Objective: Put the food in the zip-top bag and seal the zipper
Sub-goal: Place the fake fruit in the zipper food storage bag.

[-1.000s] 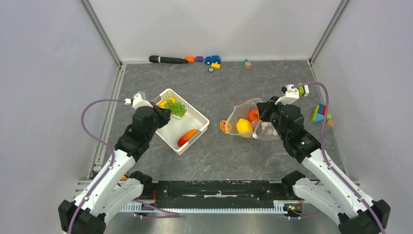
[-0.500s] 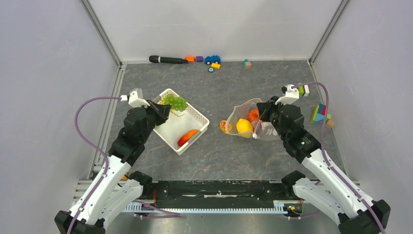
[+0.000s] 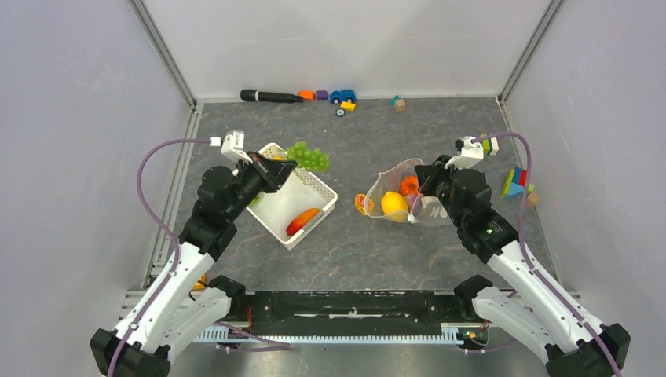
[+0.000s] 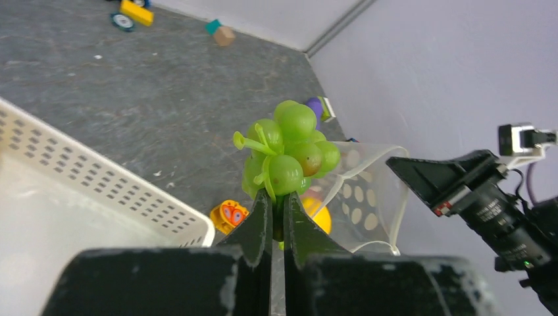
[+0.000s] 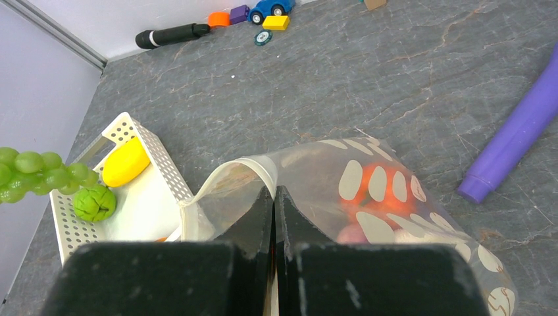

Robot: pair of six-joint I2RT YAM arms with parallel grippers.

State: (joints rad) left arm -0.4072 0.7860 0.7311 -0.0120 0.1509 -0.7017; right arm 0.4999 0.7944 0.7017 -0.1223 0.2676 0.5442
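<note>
My left gripper (image 3: 287,167) (image 4: 278,197) is shut on the stem of the green grapes (image 3: 308,157) (image 4: 288,153) and holds them in the air over the far corner of the white basket (image 3: 320,188). The zip-top bag (image 3: 420,210) (image 4: 368,191) (image 5: 309,168) lies to the right with its mouth facing the basket. My right gripper (image 3: 428,182) (image 5: 274,196) is shut on the bag's upper rim and holds the mouth open. A yellow lemon (image 3: 393,204) and an orange (image 3: 408,185) sit inside the bag. A red chili (image 3: 302,221), a yellow piece (image 5: 125,162) and a green pepper (image 5: 94,202) lie in the basket.
A small orange-yellow toy (image 3: 362,203) (image 4: 229,214) lies on the floor by the bag's mouth. A black microphone (image 3: 271,96), a toy car (image 3: 342,96) and blocks (image 3: 399,102) line the far wall. Coloured blocks (image 3: 514,184) sit at the right. A purple handle (image 5: 520,131) lies beyond the bag.
My left gripper has lifted the grapes out of the basket and carried them up and to the right. The right gripper and the bag have not moved.
</note>
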